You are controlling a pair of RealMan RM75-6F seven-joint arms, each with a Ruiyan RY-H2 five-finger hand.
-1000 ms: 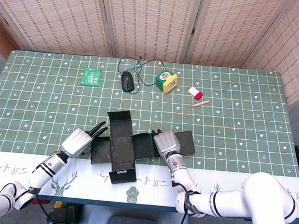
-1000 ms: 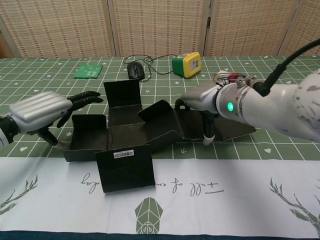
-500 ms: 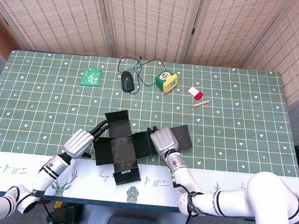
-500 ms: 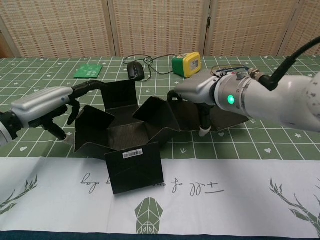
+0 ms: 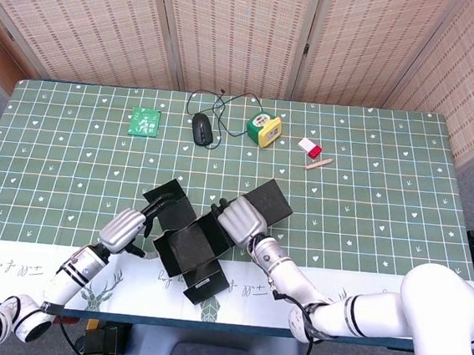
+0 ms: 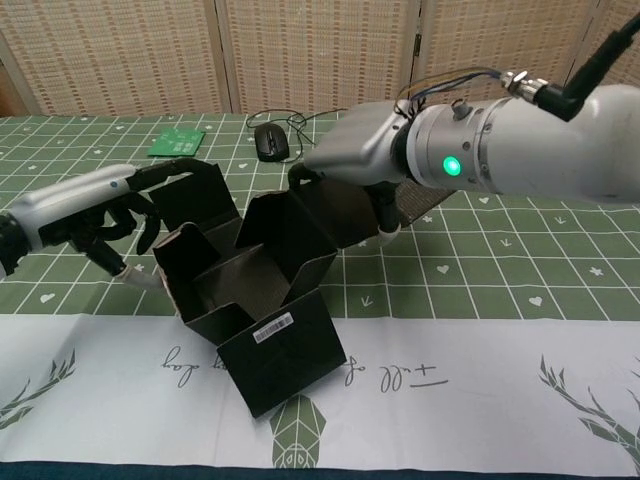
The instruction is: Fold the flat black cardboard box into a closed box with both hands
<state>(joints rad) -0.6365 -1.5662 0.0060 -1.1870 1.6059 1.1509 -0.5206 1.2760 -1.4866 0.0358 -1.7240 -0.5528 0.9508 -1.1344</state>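
The black cardboard box [image 5: 187, 244] sits half folded near the table's front middle, turned at an angle, with a barcode label on its near flap [image 6: 290, 352]. Its left, back and right walls stand up. My left hand [image 5: 123, 227] presses its thumb against the outside of the left wall [image 6: 180, 255], and one finger reaches along the back flap's top edge. My right hand [image 5: 237, 218] holds the lid panel joined to the raised right wall [image 6: 295, 230], fingertips hooked over its far edge and thumb at its near edge. The rest of the long lid panel [image 5: 268, 199] trails behind my right hand [image 6: 355, 155].
At the back lie a green card [image 5: 144, 122], a black mouse [image 5: 201, 128] with its cable, a green and yellow box [image 5: 263, 129], a small red and white item [image 5: 310, 146] and a wooden peg [image 5: 318, 163]. A white cloth strip [image 6: 450, 380] runs along the front edge.
The box has turned counterclockwise in the head view and its side walls have risen from nearly flat to upright. Both hands have closed in on it, the right hand moving left.
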